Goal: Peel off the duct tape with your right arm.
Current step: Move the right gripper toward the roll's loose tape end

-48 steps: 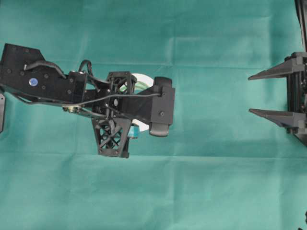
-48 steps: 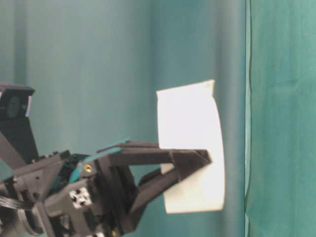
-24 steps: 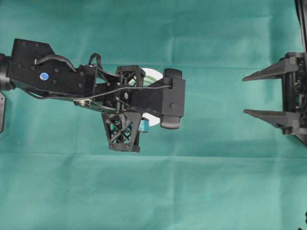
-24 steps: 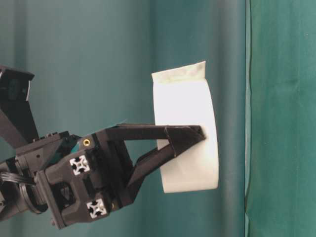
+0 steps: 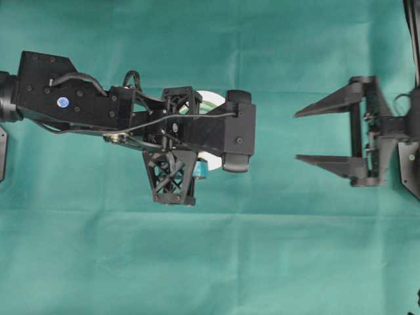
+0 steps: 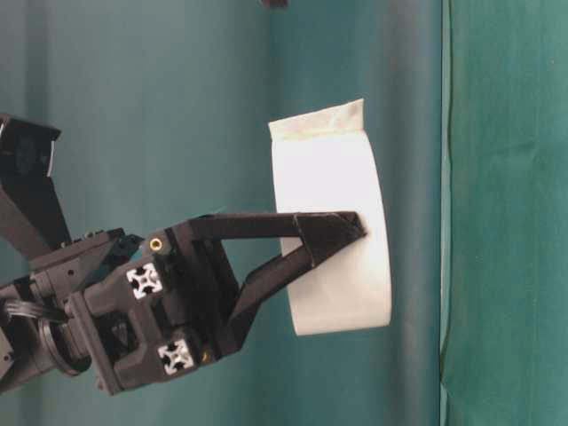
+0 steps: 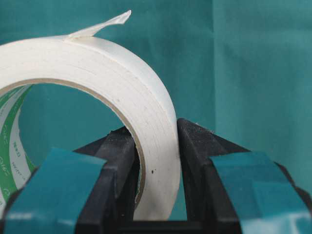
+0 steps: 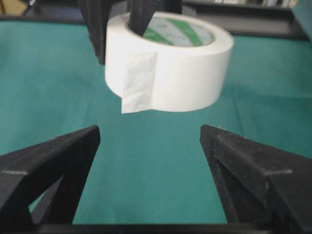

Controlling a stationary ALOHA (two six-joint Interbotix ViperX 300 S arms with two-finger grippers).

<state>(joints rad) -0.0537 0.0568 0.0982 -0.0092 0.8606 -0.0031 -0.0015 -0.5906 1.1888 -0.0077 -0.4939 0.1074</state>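
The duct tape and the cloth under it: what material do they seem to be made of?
The duct tape: it looks like matte white paper or cloth-backed tape, wound in thin layers visible on its edge; the loose tab is thin and bends. The inner core seems to be card printed in green. The cloth: apparently a woven green fabric, matte, with soft fold lines.

Green printing runs around the pale inner core of the duct tape (image 7: 14,146), but the letters are too small and skewed to read.
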